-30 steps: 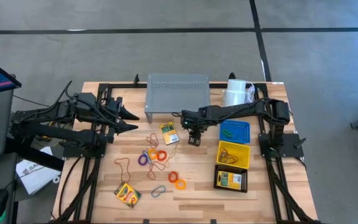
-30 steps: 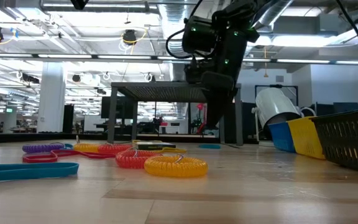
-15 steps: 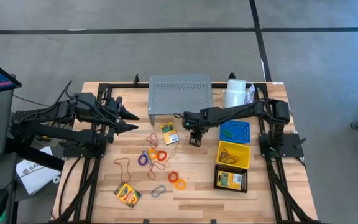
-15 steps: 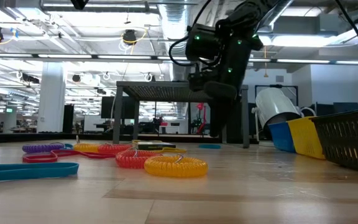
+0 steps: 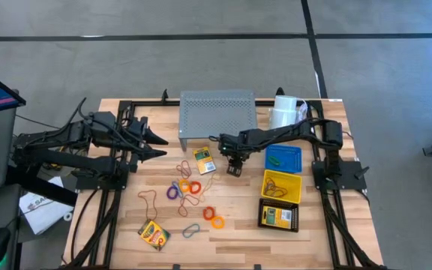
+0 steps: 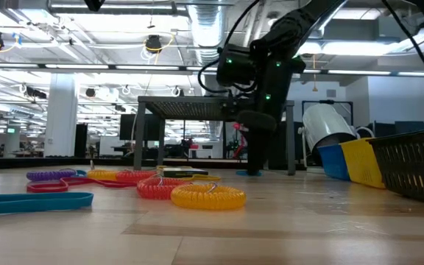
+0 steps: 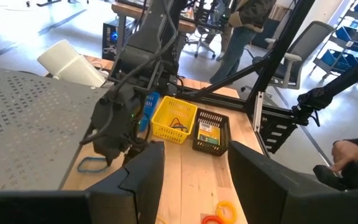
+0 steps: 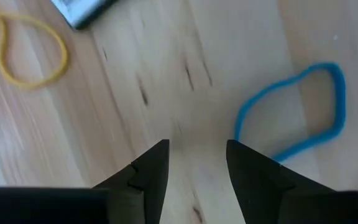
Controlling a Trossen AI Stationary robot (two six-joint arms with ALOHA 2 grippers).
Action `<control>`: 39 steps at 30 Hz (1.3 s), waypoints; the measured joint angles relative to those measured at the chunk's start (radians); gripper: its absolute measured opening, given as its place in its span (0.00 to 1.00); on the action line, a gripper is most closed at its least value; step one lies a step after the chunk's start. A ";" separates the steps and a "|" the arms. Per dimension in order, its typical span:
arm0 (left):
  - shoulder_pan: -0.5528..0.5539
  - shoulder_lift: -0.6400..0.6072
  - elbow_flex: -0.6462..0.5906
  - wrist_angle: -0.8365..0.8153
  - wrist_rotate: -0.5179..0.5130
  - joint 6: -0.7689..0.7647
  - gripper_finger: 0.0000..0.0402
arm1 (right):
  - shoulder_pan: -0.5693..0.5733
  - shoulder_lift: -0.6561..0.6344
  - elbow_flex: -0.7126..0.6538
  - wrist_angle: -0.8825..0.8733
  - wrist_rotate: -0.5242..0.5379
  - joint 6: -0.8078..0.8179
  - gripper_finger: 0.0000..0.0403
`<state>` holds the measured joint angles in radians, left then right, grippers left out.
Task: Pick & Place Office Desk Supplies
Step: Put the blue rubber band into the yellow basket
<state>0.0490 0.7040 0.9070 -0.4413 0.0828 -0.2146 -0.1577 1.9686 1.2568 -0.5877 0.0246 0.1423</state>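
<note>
Coloured loops scattered flat mid-table; blue, yellow, black baskets in row.

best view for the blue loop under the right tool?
Right wrist view: the blue loop lies flat on bare wood just past the open right tool, nearly its whole outline clear. The left wrist view shows it partly, beside the right arm. The low view gives only a thin sliver. In the high view the arm hides it.

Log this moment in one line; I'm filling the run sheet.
right gripper: open, above blue loop | left gripper: open, parked table's left | baskets: right
</note>
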 joint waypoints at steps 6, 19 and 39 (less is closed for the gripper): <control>0.000 0.000 0.000 0.003 0.000 0.000 0.43 | -0.015 0.001 -0.006 0.003 -0.023 0.005 0.33; 0.000 0.000 0.000 0.008 0.000 0.000 0.43 | -0.040 -0.001 -0.017 -0.006 -0.095 0.044 0.01; 0.000 0.000 0.000 0.008 0.000 -0.003 0.43 | -0.026 -0.001 -0.018 -0.001 -0.101 0.060 0.00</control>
<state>0.0490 0.7040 0.9070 -0.4328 0.0826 -0.2180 -0.1836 1.9678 1.2385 -0.5888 -0.0766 0.2026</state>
